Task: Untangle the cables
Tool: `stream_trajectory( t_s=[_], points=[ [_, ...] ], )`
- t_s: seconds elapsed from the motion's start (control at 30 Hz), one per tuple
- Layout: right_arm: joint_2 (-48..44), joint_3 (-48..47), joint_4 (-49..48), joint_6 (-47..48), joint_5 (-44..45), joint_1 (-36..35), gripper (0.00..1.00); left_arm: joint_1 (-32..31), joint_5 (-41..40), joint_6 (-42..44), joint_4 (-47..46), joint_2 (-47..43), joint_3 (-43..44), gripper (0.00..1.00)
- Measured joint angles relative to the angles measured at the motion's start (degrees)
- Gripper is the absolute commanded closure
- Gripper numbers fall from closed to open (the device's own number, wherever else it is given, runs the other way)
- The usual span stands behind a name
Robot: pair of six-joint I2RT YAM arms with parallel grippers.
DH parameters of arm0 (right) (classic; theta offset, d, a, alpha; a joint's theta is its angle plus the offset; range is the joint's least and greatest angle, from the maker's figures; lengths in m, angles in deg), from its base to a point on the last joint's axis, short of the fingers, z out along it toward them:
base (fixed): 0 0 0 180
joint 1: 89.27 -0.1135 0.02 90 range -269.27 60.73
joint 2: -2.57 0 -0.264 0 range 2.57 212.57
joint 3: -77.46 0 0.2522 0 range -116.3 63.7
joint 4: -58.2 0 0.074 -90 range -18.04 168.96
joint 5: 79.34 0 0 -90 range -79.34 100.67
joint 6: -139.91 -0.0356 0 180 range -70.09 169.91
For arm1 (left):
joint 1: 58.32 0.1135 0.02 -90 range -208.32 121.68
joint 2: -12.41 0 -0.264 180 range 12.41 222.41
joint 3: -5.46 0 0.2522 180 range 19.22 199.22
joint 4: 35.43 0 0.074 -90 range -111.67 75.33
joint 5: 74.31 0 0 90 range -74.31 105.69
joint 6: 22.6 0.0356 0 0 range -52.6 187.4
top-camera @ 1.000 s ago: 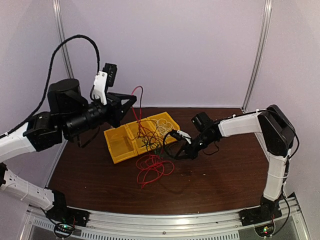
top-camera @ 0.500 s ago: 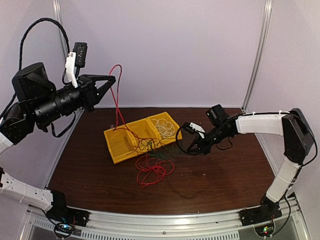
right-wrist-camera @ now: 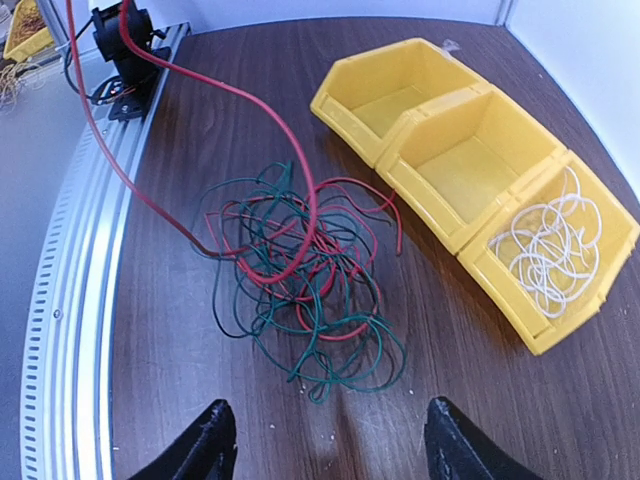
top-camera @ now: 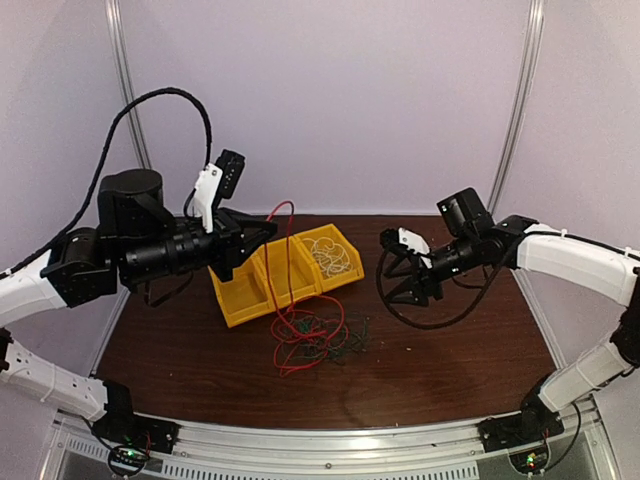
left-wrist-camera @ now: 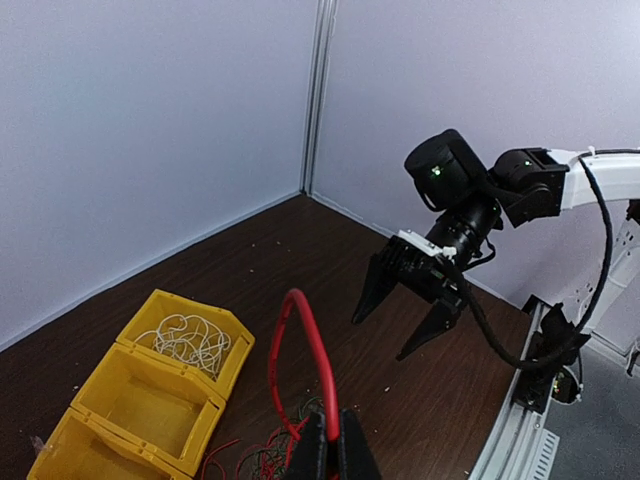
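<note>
A tangle of red and dark green cables (top-camera: pixel 318 335) lies on the brown table in front of a yellow three-part bin (top-camera: pixel 232 302). My left gripper (top-camera: pixel 268 232) hangs above the bin's left end, shut on a red cable (top-camera: pixel 284 207) that arches up and then drops into the tangle. In the left wrist view the fingers (left-wrist-camera: pixel 330 448) pinch that red cable (left-wrist-camera: pixel 312 350). My right gripper (top-camera: pixel 401 280) stands open to the right of the tangle, holding nothing. Its wrist view has the tangle (right-wrist-camera: pixel 300 270) ahead of the open gripper (right-wrist-camera: pixel 330 450). White cable (right-wrist-camera: pixel 550 250) fills the bin's right compartment.
The bin's (right-wrist-camera: pixel 400 180) middle and left compartments hold nothing. A black lead (top-camera: pixel 440 318) loops under my right wrist. Pale walls stand behind and at both sides. A metal rail (top-camera: pixel 330 445) runs along the near edge, with the left arm's base (right-wrist-camera: pixel 125 45) on it.
My right gripper has opened and drawn back to the right, away from the tangle. My left arm swung up and left, then came back down over the bin, still holding the red cable.
</note>
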Motion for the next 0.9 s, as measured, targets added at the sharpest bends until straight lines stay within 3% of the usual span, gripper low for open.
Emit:
stream_trajectory(
  t_s=[0.3,0.53,0.7,0.9],
  points=[
    [8.6,-4.2,-5.5,-1.6,0.5,-14.5,0.31,-0.4,-0.5,-2.6,-4.1,3.2,-0.6,1.00],
    [16.7,-5.2,-10.1,-3.5,-0.3,-18.1,0.32,-0.8,-5.2,-5.1,-3.3,0.2,-0.6,1.00],
    [20.9,-5.3,-17.6,-7.0,-0.3,-19.8,0.42,-0.8,-7.0,-5.5,-1.9,-2.8,0.7,1.00],
    [25.9,-2.6,-37.1,-17.8,1.4,-21.9,0.57,-0.8,-8.6,-5.8,2.1,-2.2,5.9,1.00]
  ],
)
